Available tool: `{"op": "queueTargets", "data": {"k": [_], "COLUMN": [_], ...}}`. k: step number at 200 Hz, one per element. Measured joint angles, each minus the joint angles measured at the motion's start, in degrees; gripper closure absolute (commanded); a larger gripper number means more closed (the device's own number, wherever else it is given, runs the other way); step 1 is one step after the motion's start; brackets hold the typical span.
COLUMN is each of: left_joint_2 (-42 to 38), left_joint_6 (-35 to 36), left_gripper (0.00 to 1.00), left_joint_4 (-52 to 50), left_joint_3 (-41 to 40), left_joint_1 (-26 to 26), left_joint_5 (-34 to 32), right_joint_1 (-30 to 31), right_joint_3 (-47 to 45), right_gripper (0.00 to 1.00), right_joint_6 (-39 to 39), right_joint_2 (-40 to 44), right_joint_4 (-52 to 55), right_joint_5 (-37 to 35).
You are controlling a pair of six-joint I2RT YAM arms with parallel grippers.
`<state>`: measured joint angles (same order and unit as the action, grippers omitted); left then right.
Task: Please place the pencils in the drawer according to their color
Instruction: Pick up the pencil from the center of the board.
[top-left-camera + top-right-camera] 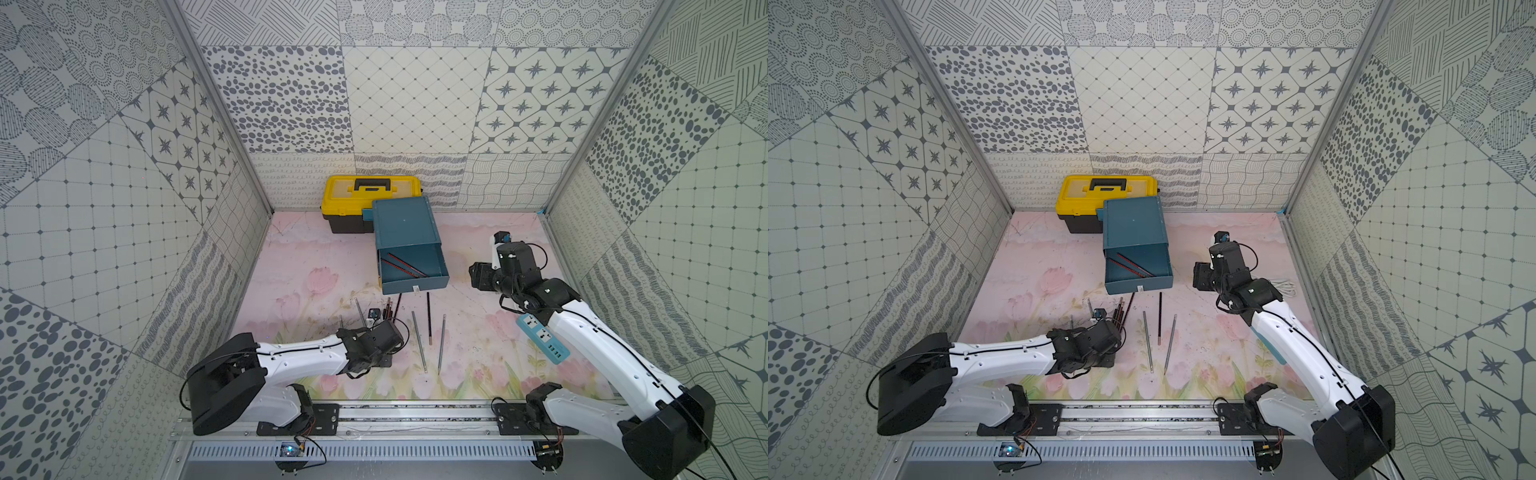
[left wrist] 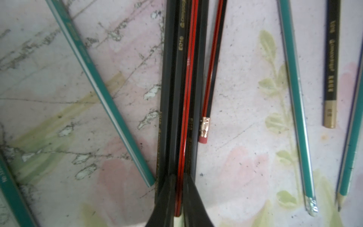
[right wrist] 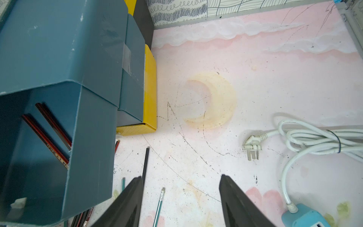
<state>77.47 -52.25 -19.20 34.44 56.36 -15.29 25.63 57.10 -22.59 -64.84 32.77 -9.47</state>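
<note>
The teal cabinet's (image 1: 405, 224) top drawer (image 1: 415, 284) stands open on the counter (image 1: 316, 257), holding two red-striped pencils (image 1: 405, 264). At its 3 o'clock the right pincer (image 3: 181, 176) gapes empty. At 7 o'clock the left pincer (image 2: 179, 176) straddles a red-striped pencil (image 2: 188, 78) wedged between black pencils (image 2: 172, 78); lifting may drag them along.

Bare mat (image 3: 216, 147) beside the drawer (image 3: 59, 59) (white cable (image 3: 314, 137) beyond), pencils (image 1: 419, 341) strewn before it.
</note>
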Motion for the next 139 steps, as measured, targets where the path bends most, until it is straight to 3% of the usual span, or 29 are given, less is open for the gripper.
{"op": "queueTargets", "data": {"k": [35, 52, 61, 139], "left_joint_2": [1.27, 1.86, 2.12, 3.15], "left_joint_6": [0.24, 0.44, 0.5, 1.18], "left_gripper": [0.84, 0.84, 0.83, 0.86], "left_joint_4": [-0.55, -0.83, -1.03, -7.91], "left_joint_3": [0.66, 1.07, 1.29, 3.89], "left_joint_1": [0.02, 0.04, 0.07, 0.09], "left_joint_5": [-0.24, -0.33, -0.42, -0.9], "right_joint_1": [0.0, -0.02, -0.02, -0.22], "right_joint_3": [-0.09, -0.13, -0.13, -0.13], "right_gripper": [0.22, 0.14, 0.02, 0.01], "right_joint_6": [-0.07, -0.22, -0.22, -0.7], "right_joint_2": [0.0, 0.0, 0.0, 0.0], "right_joint_4": [-0.07, -0.07, -0.07, -0.09], "right_joint_5": [-0.17, -0.22, -0.28, -1.57]}}
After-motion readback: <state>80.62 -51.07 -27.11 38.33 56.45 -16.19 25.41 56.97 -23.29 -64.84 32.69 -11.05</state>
